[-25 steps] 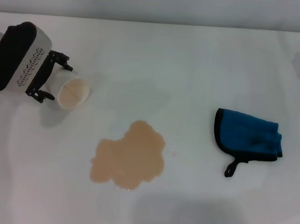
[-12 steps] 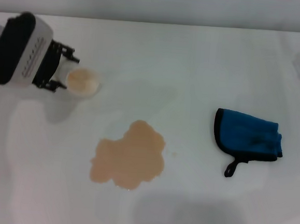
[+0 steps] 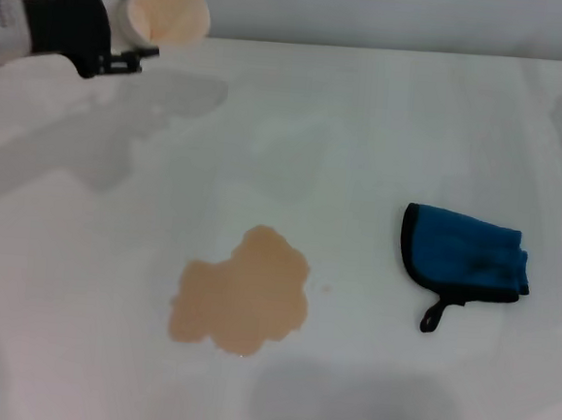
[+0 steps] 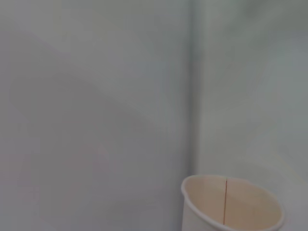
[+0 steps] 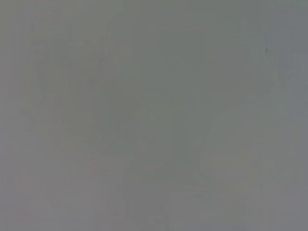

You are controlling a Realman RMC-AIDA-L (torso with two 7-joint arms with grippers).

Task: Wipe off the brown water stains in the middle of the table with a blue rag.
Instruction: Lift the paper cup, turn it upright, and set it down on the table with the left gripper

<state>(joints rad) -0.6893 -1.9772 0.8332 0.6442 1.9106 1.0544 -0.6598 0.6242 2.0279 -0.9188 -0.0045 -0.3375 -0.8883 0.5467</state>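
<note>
Left gripper (image 3: pixel 130 25), clamping paper cup (image 3: pixel 165 14), has risen; blue rag (image 3: pixel 464 254) (soft, light) lies well right; pinch its edge.

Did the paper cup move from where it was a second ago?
Yes. The left gripper has carried the paper cup up and toward the table's far edge, farther from the brown puddle.

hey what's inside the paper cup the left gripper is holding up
Nothing visible: the paper cup, held by the left gripper above the table, shows only its bare beige inside. Its bottom is out of view.
</note>
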